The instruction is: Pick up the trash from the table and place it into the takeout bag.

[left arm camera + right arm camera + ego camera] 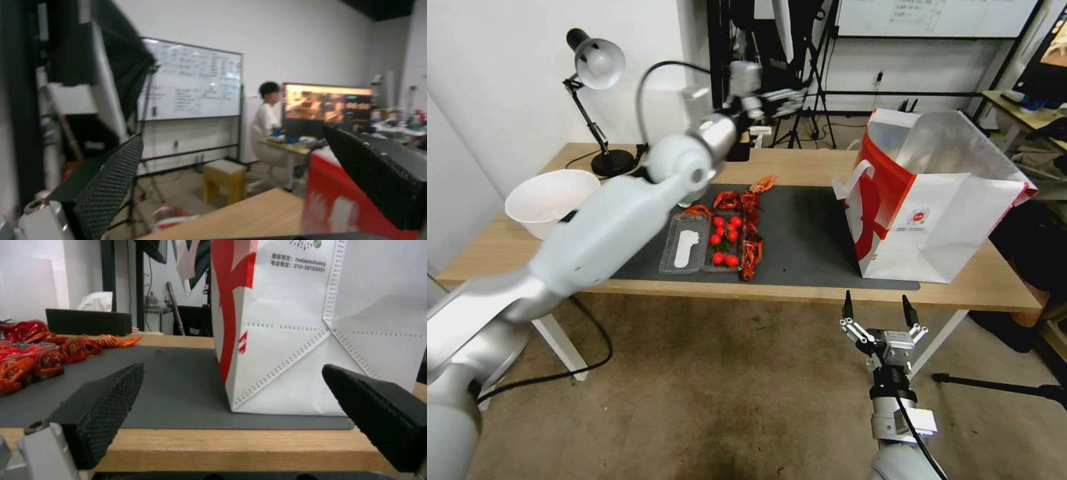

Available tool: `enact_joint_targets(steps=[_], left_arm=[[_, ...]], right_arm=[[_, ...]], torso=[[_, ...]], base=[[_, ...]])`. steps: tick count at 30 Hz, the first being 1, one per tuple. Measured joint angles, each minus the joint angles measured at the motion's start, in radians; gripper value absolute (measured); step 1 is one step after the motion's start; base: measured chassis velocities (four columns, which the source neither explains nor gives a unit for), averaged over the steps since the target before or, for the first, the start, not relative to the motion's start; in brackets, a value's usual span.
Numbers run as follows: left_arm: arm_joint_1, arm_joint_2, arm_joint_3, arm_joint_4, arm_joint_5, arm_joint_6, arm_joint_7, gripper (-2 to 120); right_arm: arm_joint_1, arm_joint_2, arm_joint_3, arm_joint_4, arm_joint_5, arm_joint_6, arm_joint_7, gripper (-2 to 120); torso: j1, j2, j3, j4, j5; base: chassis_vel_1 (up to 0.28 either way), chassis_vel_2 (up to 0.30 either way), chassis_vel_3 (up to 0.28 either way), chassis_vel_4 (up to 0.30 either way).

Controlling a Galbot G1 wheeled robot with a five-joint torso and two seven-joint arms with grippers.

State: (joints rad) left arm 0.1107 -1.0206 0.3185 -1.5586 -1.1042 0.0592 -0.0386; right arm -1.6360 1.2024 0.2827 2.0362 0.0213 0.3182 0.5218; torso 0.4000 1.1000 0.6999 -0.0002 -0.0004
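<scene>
Right end effector (spread wide) hovers before the takeout bag.

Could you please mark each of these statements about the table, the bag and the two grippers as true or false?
1. The takeout bag stands upright on the table with its mouth open. True.
2. The right gripper is shut on a piece of trash. False: it is open and empty, hanging below the table's near edge in front of the bag.
3. Red crayfish shells and small tomatoes lie on the dark grey mat. True.
4. The white bowl sits inside the bag. False: it rests on the table's left end.
5. The left gripper is raised above the table's far side, open. True.
</scene>
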Motion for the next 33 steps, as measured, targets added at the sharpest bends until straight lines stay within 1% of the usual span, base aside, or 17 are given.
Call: enact_joint_targets(steps=[2,3,9,10,12,13,15,16,18,19,21,22,25,27,29,31,33], left_arm=[[0.105,0.069,-0.077,-0.055,0.028,0.007,-0.014,100],[0.105,0.069,-0.077,-0.055,0.028,0.007,-0.014,100],[0.277,0.161,-0.220,-0.156,0.076,0.013,-0.050,100],[0.277,0.161,-0.220,-0.156,0.076,0.013,-0.050,100],[0.356,0.195,-0.295,-0.192,0.098,0.015,-0.056,100],[0.356,0.195,-0.295,-0.192,0.098,0.015,-0.056,100],[0.443,0.224,-0.374,-0.224,0.124,0.015,-0.058,100],[0.443,0.224,-0.374,-0.224,0.124,0.015,-0.058,100],[0.551,0.260,-0.453,-0.268,0.159,-0.001,-0.069,100],[0.551,0.260,-0.453,-0.268,0.159,-0.001,-0.069,100],[0.640,0.272,-0.518,-0.302,0.188,-0.011,-0.078,100],[0.640,0.272,-0.518,-0.302,0.188,-0.011,-0.078,100],[0.806,0.268,-0.638,-0.347,0.247,-0.021,-0.081,100],[0.838,0.265,-0.658,-0.354,0.259,-0.025,-0.081,100],[0.945,0.247,-0.721,-0.376,0.298,-0.039,-0.083,100],[0.972,0.238,-0.741,-0.382,0.311,-0.044,-0.085,100],[1.046,0.207,-0.798,-0.393,0.373,-0.064,-0.087,100]], right_arm=[[0.000,-0.001,-0.004,0.000,0.000,-0.001,-0.001,100],[0.000,-0.001,-0.004,0.000,0.000,-0.001,-0.001,100],[0.002,-0.001,-0.009,-0.002,0.000,-0.001,-0.001,100],[0.002,-0.001,-0.009,-0.002,0.000,-0.001,-0.001,100],[0.002,-0.002,-0.010,-0.002,0.000,-0.001,-0.001,100],[0.002,-0.002,-0.010,-0.002,0.000,-0.001,-0.001,100],[0.002,-0.002,-0.012,-0.002,0.000,-0.001,-0.002,100],[0.002,-0.002,-0.012,-0.002,0.000,-0.001,-0.002,100],[0.002,-0.001,-0.017,-0.005,-0.002,-0.001,-0.002,100],[0.002,-0.001,-0.017,-0.005,-0.002,-0.001,-0.002,100],[0.003,0.000,-0.020,-0.007,-0.003,-0.001,-0.002,100],[0.003,0.000,-0.020,-0.007,-0.003,-0.001,-0.002,100],[0.003,0.001,-0.023,-0.010,-0.006,-0.001,-0.002,100],[0.003,0.002,-0.023,-0.012,-0.007,-0.001,-0.002,100],[0.002,0.003,-0.023,-0.014,-0.008,0.000,-0.002,100],[0.002,0.003,-0.023,-0.014,-0.009,0.000,-0.002,100],[0.002,0.005,-0.023,-0.014,-0.009,0.002,-0.002,100]], torso=[[0.000,0.000,0.000,0.0003,0.0000],[0.000,0.000,0.000,0.0003,0.0000],[0.000,0.000,0.000,0.0000,0.0003],[0.000,0.000,0.000,0.0000,0.0003],[0.000,0.000,0.000,0.0001,0.0001],[0.000,0.000,0.000,0.0001,0.0001],[0.000,0.000,0.000,0.0005,0.0000],[0.000,0.000,0.000,0.0005,0.0000],[0.000,0.000,0.000,0.0001,0.0006],[0.000,0.000,0.000,0.0001,0.0006],[0.000,0.000,0.000,0.0003,0.0001],[0.000,0.000,0.000,0.0003,0.0001],[0.000,0.000,0.000,0.0003,0.0001],[0.000,0.000,0.000,0.0003,0.0002],[0.000,0.000,0.000,0.0004,0.0000],[0.000,0.000,0.000,0.0004,0.0000],[0.000,0.000,0.000,0.0002,0.0003]], base=[[0.000,0.000,0.000,0.000],[0.000,0.000,0.000,0.000],[0.000,0.000,0.000,0.000],[0.000,0.000,0.000,0.000],[0.000,0.000,0.000,0.000],[0.000,0.000,0.000,0.000],[0.000,0.000,0.000,0.000],[0.000,0.000,0.000,0.000],[0.000,0.000,0.000,0.000],[0.000,0.000,0.000,0.000],[0.000,0.000,0.000,0.000],[0.000,0.000,0.000,0.000],[0.000,0.000,0.000,0.000],[0.000,0.000,0.000,0.000],[0.000,0.000,0.000,0.000],[0.000,0.000,0.000,0.000],[0.000,0.000,0.000,0.000]])
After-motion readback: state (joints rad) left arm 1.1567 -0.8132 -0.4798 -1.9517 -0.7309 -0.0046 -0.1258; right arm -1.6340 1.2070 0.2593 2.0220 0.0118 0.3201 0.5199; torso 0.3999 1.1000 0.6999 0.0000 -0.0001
